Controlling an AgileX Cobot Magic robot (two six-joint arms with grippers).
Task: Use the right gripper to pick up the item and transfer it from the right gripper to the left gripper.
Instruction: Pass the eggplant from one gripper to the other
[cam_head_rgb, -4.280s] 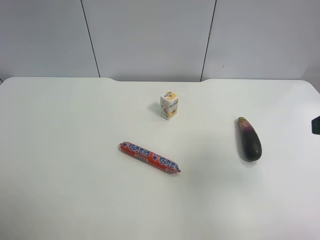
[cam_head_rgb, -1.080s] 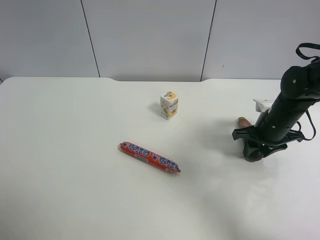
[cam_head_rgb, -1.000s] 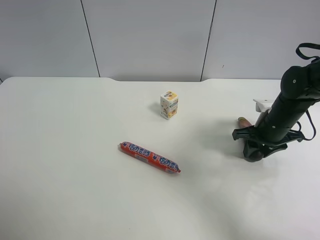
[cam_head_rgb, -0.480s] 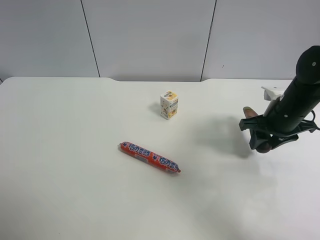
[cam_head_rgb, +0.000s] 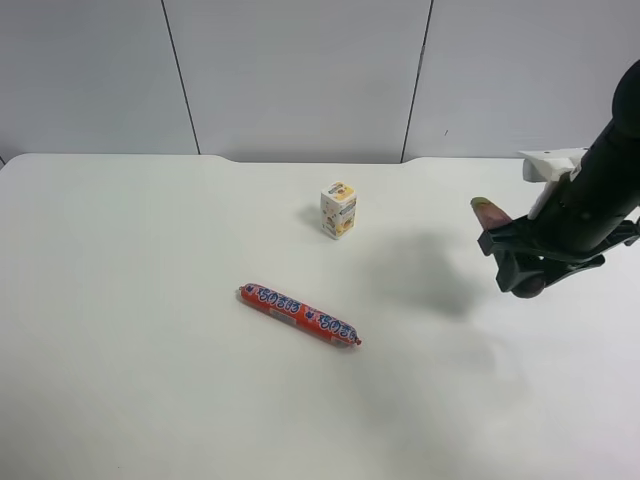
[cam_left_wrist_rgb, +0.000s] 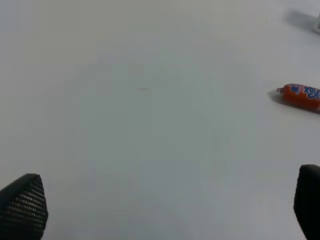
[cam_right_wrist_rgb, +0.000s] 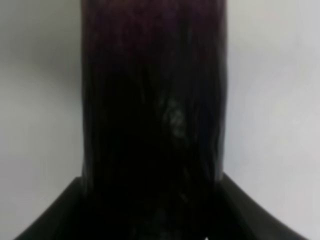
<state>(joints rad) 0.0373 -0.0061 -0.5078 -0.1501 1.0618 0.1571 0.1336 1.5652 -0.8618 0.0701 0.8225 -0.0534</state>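
The dark purple eggplant (cam_head_rgb: 528, 283) hangs in the air above the table, held by my right gripper (cam_head_rgb: 527, 260) on the black arm with white brackets at the exterior high view's right. Its pinkish neck and green tip (cam_head_rgb: 487, 210) stick out on the far side of the jaws. In the right wrist view the eggplant (cam_right_wrist_rgb: 152, 100) fills the frame between the jaws. My left gripper (cam_left_wrist_rgb: 160, 205) is open and empty; its textured fingertips (cam_left_wrist_rgb: 22, 205) hover over bare table. It does not show in the exterior high view.
A red printed sausage stick (cam_head_rgb: 298, 313) lies mid-table; its end shows in the left wrist view (cam_left_wrist_rgb: 300, 96). A small white-yellow carton (cam_head_rgb: 338, 209) stands farther back. A grey panelled wall runs behind the white table (cam_head_rgb: 150, 300).
My right arm came in, shut on the eggplant where it lay and lifted it off the table. Over the last second it rose and drifted slightly right.
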